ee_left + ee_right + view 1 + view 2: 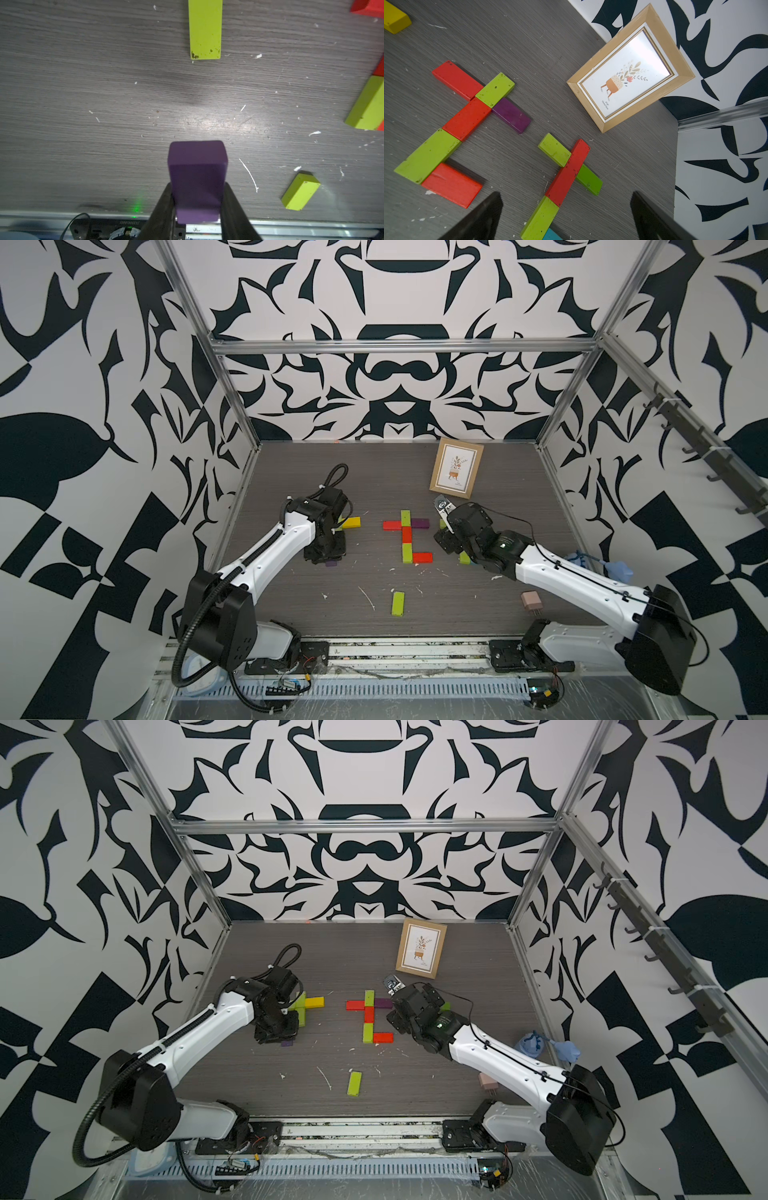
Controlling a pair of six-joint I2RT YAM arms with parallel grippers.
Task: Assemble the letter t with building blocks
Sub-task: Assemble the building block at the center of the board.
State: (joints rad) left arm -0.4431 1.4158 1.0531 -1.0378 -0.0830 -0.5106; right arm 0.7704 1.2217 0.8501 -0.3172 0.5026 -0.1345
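Observation:
My left gripper [197, 187] is shut on a purple block [197, 166] that hangs just above the table, left of centre [331, 563]. In both top views a t-shaped group lies mid-table: lime [405, 517], red [391, 525], purple [419, 523], red [407, 534], lime [407, 552] and red [422, 557] blocks. My right gripper [566, 195] stands open above a second cluster: red [568, 172], lime [554, 149], green [588, 179], lime [539, 220] and teal [551, 234] blocks. A yellow block [314, 1002] and a lime block [301, 1006] lie by the left arm.
A loose lime block [397, 603] lies toward the front. A wooden picture frame [456, 468] leans at the back right. A pink plug adapter [531, 600] sits under the right arm, and a blue object [619, 568] lies at the right wall.

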